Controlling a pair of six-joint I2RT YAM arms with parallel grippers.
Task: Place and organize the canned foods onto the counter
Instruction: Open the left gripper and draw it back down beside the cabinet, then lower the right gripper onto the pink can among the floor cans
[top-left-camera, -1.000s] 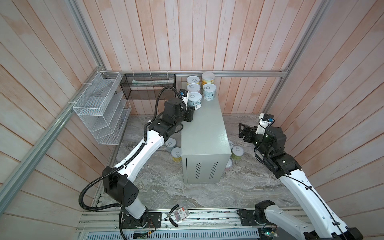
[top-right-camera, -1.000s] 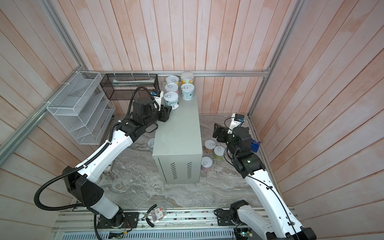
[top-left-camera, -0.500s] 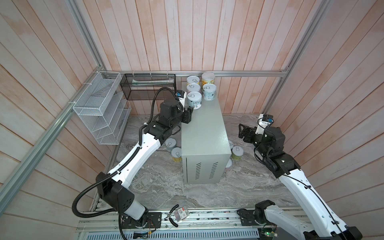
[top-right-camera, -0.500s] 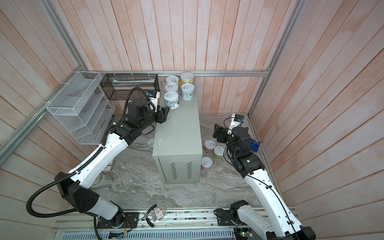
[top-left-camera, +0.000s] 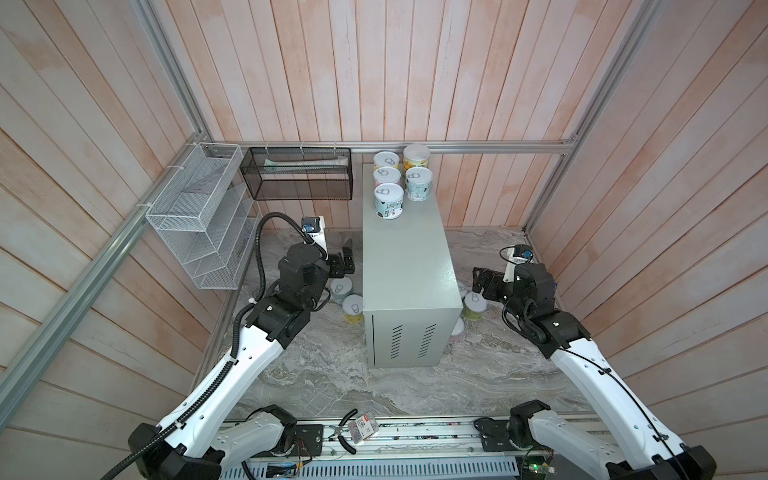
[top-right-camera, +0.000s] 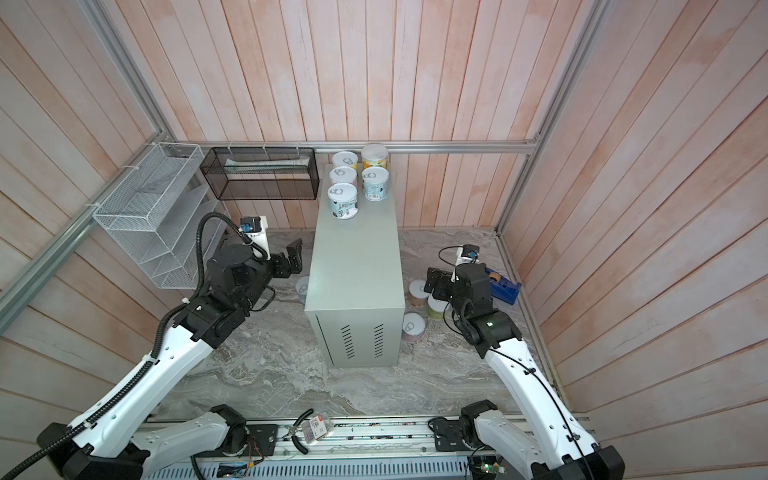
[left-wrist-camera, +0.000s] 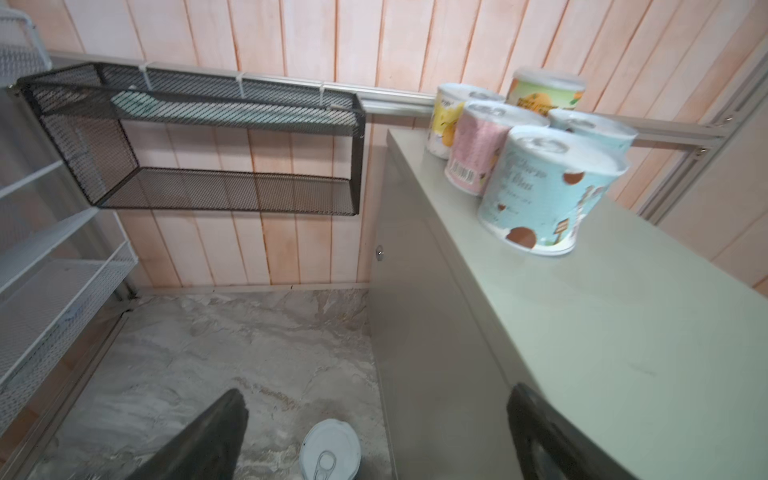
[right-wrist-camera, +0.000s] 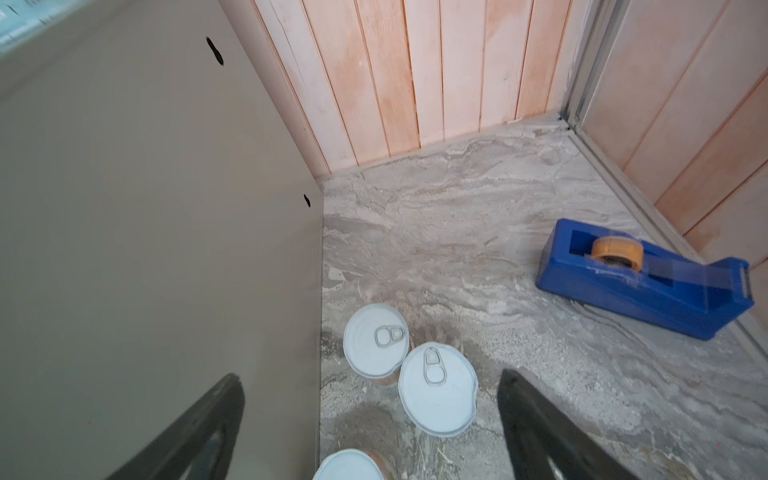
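High above where the grey marble-patterned surface (top-left-camera: 332, 374) meets the pink plank walls (top-left-camera: 291, 83), an aluminium rail (top-left-camera: 498, 146) runs along the back wall. The counter (top-left-camera: 405, 266) stands upright on this surface, with its vented front facing the arm bases. Five canned foods (top-left-camera: 389, 200) stand upright in a tight cluster at the far end of its flat top. Two floor cans (top-left-camera: 353, 307) stand just beside its left side, and three further cans (top-right-camera: 436, 305) stand just beside its right side.

A black mesh basket (top-left-camera: 297, 174) hangs from the rail. A white wire rack (top-left-camera: 199, 216) is fixed to the left wall. A blue tape dispenser (top-right-camera: 505, 289) sits on the surface near the right wall.

The left gripper (top-left-camera: 345, 262) hovers left of the counter, fingers spread wide and holding nothing. The right gripper (top-left-camera: 478, 282) hovers above the right-side cans, fingers likewise spread wide and empty.
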